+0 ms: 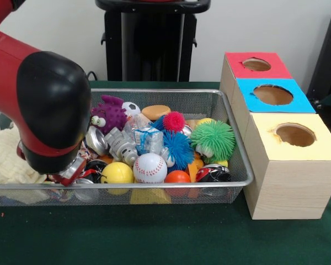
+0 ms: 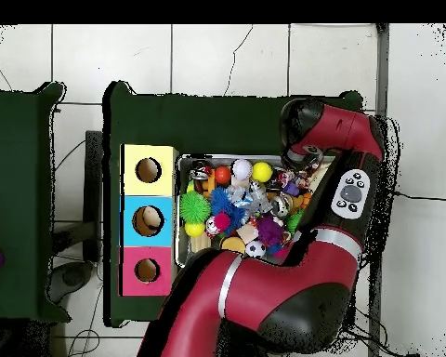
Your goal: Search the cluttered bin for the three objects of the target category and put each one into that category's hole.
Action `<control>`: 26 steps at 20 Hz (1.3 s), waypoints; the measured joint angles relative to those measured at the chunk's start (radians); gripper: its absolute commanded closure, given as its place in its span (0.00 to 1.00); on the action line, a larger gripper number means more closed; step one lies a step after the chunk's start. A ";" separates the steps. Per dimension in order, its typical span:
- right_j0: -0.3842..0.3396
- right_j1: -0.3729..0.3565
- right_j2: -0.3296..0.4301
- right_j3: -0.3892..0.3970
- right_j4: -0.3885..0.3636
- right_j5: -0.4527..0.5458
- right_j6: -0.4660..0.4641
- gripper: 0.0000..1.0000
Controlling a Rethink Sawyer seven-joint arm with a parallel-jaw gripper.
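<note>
No readable text, labels or numbers anywhere (toys and boxes included).

toys in bin (image 1: 231,118) – boxes (image 1: 289,165) beside

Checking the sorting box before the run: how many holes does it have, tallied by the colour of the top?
Red top: 1 hole
Blue top: 1 hole
Yellow top: 1 hole
Total: 3 holes
</note>
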 measured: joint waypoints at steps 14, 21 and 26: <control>0.001 0.001 0.001 0.005 0.019 -0.013 0.052 1.00; 0.004 0.003 0.002 0.017 0.025 -0.055 0.053 1.00; 0.010 0.001 0.002 0.022 0.025 -0.058 0.053 1.00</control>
